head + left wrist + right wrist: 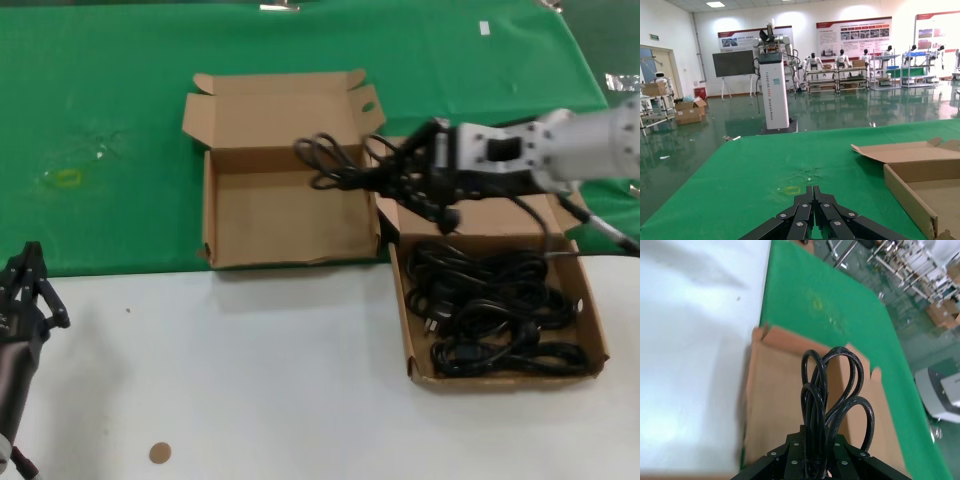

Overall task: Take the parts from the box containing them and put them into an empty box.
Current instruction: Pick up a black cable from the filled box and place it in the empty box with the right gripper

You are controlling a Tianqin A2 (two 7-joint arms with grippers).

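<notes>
The empty box is a squarish brown mailer with its lid open and two notched ears; it lies at the centre, on the green cloth. It also shows in the right wrist view. The box containing parts stands to its right, with several black coiled cables inside. My right gripper is shut on a coiled black cable and holds it above the empty box's right edge; the loops show in the right wrist view. My left gripper is shut and empty, parked low at the left.
A green cloth covers the far half of the table and a white surface the near half. A small brown disc lies near the front edge. A wrinkle with a yellow mark sits in the cloth at the left.
</notes>
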